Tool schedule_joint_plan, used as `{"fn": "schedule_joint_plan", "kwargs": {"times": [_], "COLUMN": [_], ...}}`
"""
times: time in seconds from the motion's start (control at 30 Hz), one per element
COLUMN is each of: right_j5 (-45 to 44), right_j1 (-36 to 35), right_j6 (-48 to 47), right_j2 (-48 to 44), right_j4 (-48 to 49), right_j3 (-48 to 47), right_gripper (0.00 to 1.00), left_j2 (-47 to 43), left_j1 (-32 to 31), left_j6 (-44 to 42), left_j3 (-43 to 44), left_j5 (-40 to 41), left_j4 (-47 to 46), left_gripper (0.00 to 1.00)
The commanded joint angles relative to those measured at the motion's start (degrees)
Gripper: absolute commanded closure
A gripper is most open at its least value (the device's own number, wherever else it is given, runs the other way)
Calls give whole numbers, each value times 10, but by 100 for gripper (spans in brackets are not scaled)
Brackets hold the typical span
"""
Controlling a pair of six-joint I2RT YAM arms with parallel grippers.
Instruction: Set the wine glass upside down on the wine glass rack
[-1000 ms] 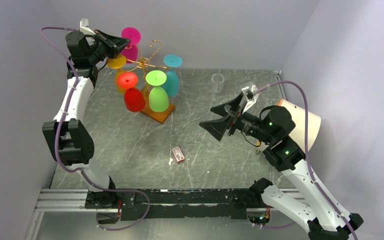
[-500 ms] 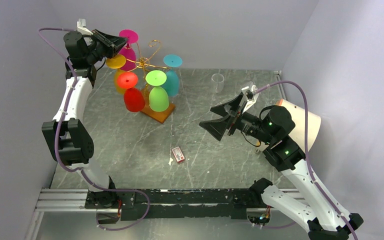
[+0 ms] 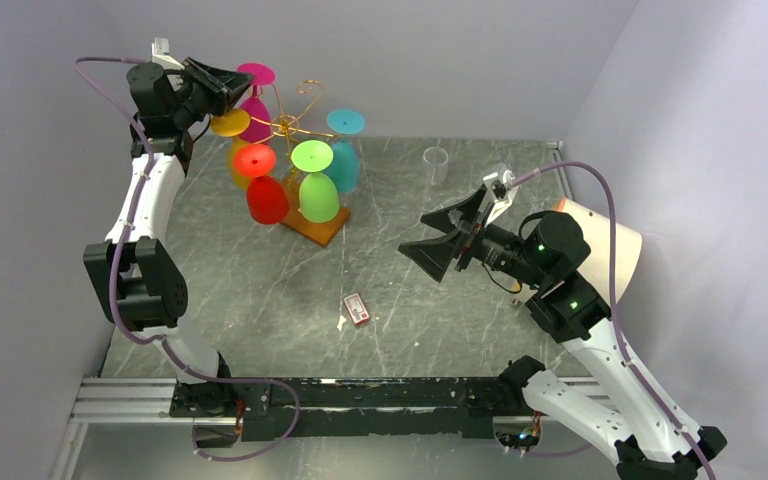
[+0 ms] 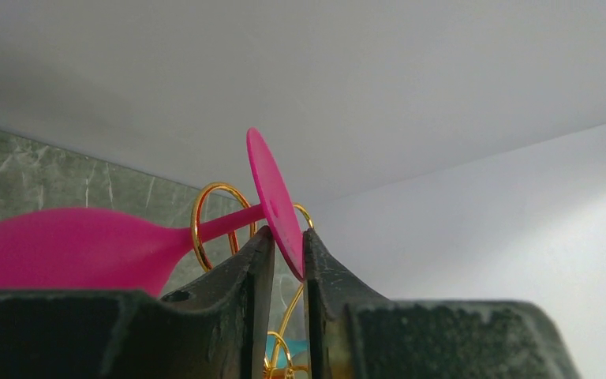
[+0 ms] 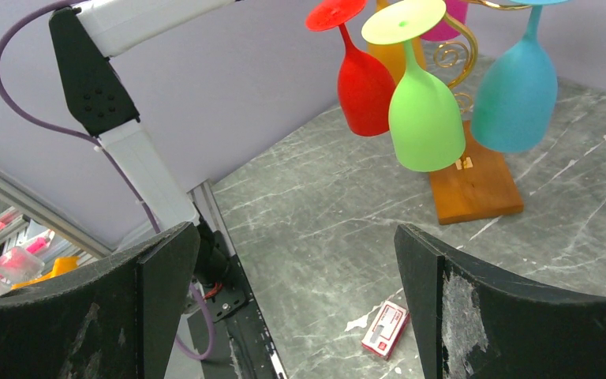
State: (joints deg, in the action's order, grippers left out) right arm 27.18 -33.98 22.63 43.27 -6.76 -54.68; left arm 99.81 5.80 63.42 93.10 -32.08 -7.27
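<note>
— What has changed at the left gripper?
— It has shifted a touch. Its jaws are now narrowly apart, with the foot of the pink wine glass between them.
— Where is the glass?
— Upside down, its stem through a gold loop of the rack.
— And the right gripper?
— Unmoved, jaws wide apart, holding nothing.

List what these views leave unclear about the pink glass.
- Left wrist: the rim of the pink glass, cut off by the left edge and the left gripper.
- Left wrist: whether the jaws touch its foot; the gap is too tight to tell.
- Right wrist: most of the pink glass, cut off by the top edge.
</note>
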Motion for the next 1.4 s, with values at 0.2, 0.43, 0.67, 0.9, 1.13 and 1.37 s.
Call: {"fn": "schedule_joint_plan", "kwargs": {"times": [0.2, 0.43, 0.67, 0.9, 1.13, 1.37], "right_j5": [-5, -6, -7, -10, -10, -12], "right_j1": [0, 0, 0, -1, -1, -1], "right_j6": [-1, -1, 1, 5, 10, 17], "right_j2": [-2, -2, 1, 3, 9, 13], "right_j4": [13, 15, 14, 16, 19, 23], "right_j3": [6, 8, 8, 6, 7, 4], "right_gripper": [0, 0, 0, 0, 0, 0], "left_j2": [-32, -41, -63, -66, -67, -75], "left_j1": [3, 4, 4, 3, 4, 3], "left_j6": [-11, -11, -11, -5, -18, -38], "left_j3": [0, 0, -14, -4, 0, 10], "left_j5": [24, 34, 58, 71, 83, 99], "left_j4": [-1, 8, 19, 47, 73, 95], "left_gripper": [72, 66, 64, 62, 58, 52]}}
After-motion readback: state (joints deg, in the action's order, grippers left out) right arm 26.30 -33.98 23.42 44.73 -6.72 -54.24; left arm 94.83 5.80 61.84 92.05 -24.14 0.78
